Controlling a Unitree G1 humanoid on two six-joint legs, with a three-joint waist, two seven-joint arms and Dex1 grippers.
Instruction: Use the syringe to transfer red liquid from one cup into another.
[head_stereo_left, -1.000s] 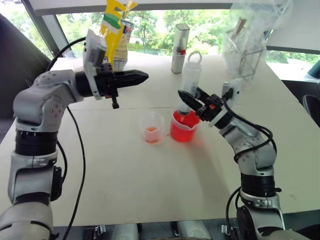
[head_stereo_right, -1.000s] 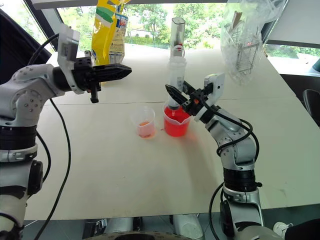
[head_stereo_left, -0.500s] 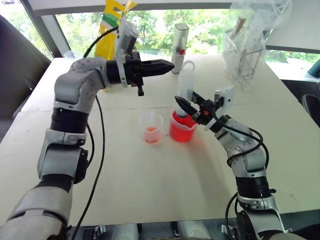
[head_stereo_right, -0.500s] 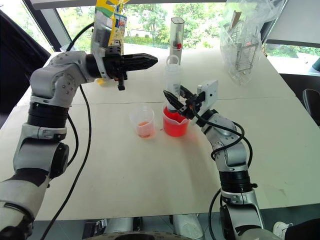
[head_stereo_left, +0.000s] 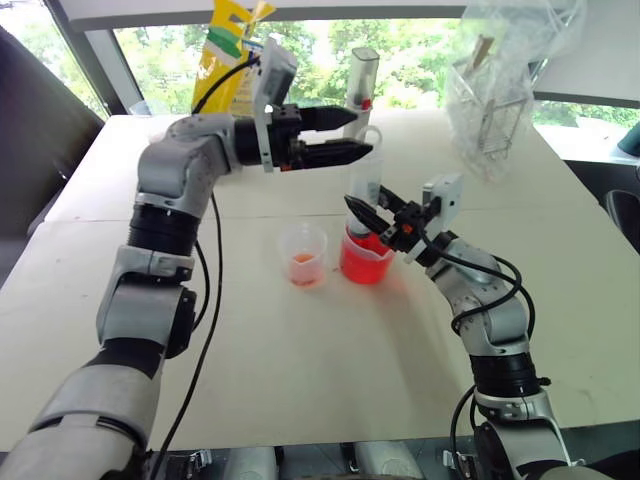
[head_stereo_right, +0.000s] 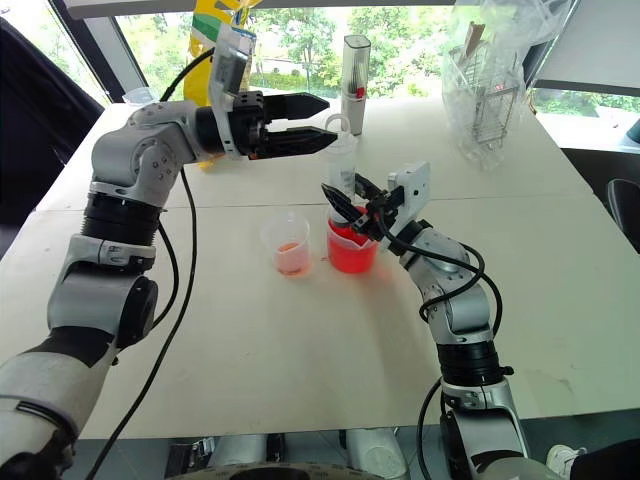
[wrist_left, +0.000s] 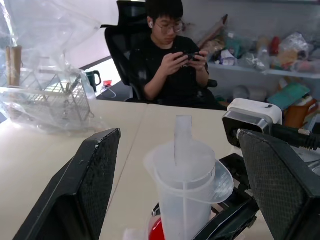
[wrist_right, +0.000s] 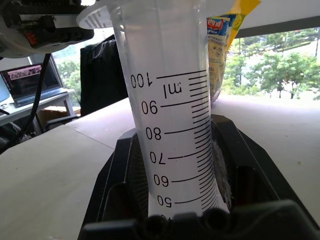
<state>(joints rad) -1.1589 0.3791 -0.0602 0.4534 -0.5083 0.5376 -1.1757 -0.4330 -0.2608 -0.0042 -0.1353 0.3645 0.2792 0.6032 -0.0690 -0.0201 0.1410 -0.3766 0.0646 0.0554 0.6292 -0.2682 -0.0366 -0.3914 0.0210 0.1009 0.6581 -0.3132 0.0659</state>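
Syringe held upright in the red beaker

Standing at frame centre, the syringe (head_stereo_left: 366, 185) was clamped by the right gripper (head_stereo_left: 372, 217), its tip down in the red beaker (head_stereo_left: 365, 257) on the tabletop (head_stereo_left: 300, 380). The left gripper (head_stereo_left: 345, 138) hovered beside the plunger top, jaws wide and empty. The small cup (head_stereo_left: 303, 254) sat just left.

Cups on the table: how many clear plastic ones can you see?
2: a small cup with a little orange-pink liquid, and beside it a wider red-filled beaker where the syringe stands. Others may hide behind the arms.
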